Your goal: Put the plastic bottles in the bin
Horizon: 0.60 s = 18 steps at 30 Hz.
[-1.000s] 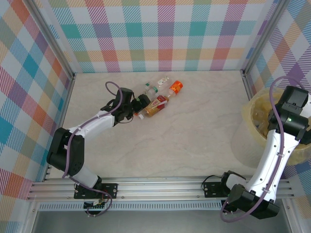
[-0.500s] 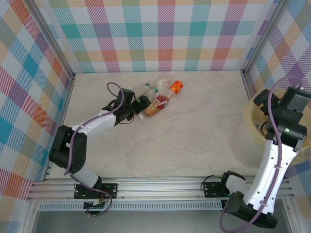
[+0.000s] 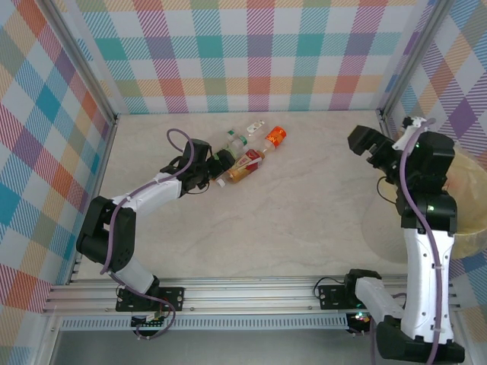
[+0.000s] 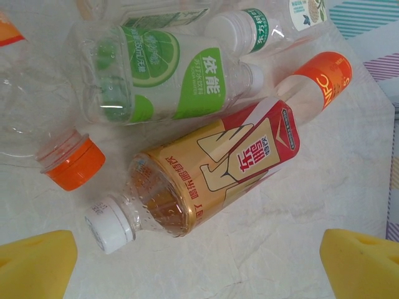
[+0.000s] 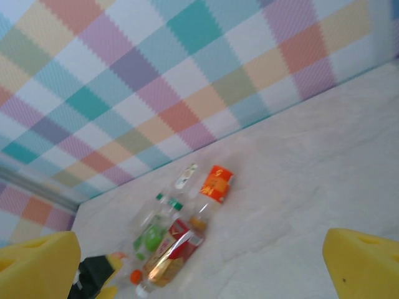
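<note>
A little left of the middle of the worktop [image 3: 304,220], the left pincer [image 4: 199,268] is hovering spread wide over a cluster of plastic bottles [image 3: 247,148]. Its yellow fingertips [image 4: 37,265] are straddling the white-capped red-and-gold bottle [image 4: 215,168] without touching it. Just beyond that one, a green-labelled bottle [image 4: 156,75], an orange-labelled bottle [image 4: 318,75] and an orange-capped bottle [image 4: 70,163] are lying on their sides, crowding together. So at least four bottles are waiting on the worktop, well apart from the bin, and the job is looking unfinished. Further right, the right pincer [image 3: 370,148] is hanging raised and wide, gripping nothing. At the right edge the bin [image 3: 473,190] is sitting half hidden behind that arm; what it is holding I cannot tell.
</note>
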### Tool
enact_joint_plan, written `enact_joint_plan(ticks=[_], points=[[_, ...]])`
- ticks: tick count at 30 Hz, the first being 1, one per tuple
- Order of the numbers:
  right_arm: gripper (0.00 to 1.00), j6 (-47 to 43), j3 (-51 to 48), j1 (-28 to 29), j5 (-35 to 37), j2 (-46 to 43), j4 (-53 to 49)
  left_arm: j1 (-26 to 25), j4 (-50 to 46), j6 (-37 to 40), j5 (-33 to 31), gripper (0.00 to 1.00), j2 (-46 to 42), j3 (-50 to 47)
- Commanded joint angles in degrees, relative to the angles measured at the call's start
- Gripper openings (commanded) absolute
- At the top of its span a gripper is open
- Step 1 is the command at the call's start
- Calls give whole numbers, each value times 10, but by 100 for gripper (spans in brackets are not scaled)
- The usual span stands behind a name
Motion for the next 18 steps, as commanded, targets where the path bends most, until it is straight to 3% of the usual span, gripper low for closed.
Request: enact_joint_plan(ticks=[1, 7, 11, 18], points=[[100, -3, 1, 57, 0, 24, 53, 3, -8, -6, -18, 100, -15, -11], [100, -41, 8, 188, 87, 90, 95, 8, -40, -2, -45, 100, -30, -12], [100, -41, 12, 230, 90, 137, 127, 12, -63, 15, -62, 100, -38, -9], [100, -41, 15, 282, 122, 206, 151, 27, -140, 144, -151, 100, -40, 31]])
